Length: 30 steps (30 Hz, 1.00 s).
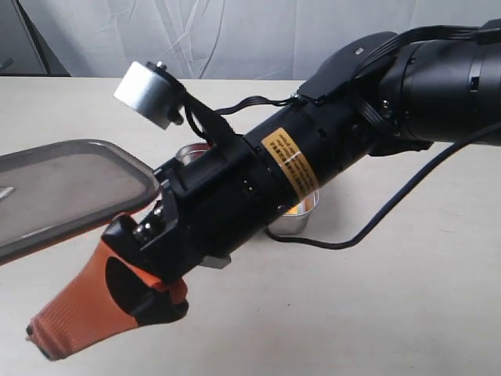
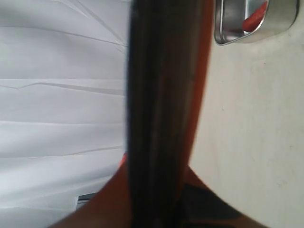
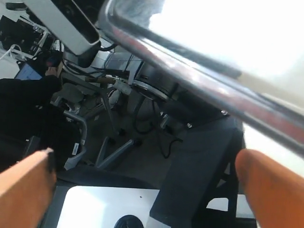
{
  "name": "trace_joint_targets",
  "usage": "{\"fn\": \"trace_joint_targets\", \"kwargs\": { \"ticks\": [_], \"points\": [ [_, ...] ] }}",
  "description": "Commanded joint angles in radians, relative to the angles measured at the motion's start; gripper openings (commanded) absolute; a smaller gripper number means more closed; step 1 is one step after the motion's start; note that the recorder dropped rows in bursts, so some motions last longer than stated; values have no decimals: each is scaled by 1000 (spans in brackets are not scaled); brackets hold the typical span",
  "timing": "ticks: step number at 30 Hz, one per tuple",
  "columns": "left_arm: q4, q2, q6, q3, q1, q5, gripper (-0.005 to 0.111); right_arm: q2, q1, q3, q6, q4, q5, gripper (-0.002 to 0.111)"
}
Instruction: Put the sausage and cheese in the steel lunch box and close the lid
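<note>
Left wrist view: sausage point(image 2: 254, 16) in lunchbox point(image 2: 229, 26) (left gripper point(image 2: 156, 190) clasps lid point(image 2: 161, 95), right gripper point(image 3: 149, 184) wide).

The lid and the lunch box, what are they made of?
The lid looks like smooth, smoky plastic, probably half see-through: its grey panel is glossy inside a darker rim. The lunch box looks like polished metal, likely steel: its silver wall shines and mirrors what is near it.

The lid point(image 1: 63, 188) is showing smoky grey, dark-rimmed; the sausage point(image 2: 254, 15) is gleaming red; the right gripper's fingers point(image 1: 78, 313) are glowing orange; the table point(image 1: 423, 313) is looking cream.
</note>
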Motion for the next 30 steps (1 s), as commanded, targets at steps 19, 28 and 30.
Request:
{"fn": "trace_joint_targets", "kwargs": {
  "ticks": [19,28,30],
  "points": [
    [-275,5,208,37,-2,-65,0,112,-150,-4,123,193,-4,104],
    [-275,5,261,67,-2,-72,0,80,-91,-4,123,259,-4,104],
    [-275,5,261,67,-2,-72,0,72,-80,-4,123,255,-4,104]
  ]
}}
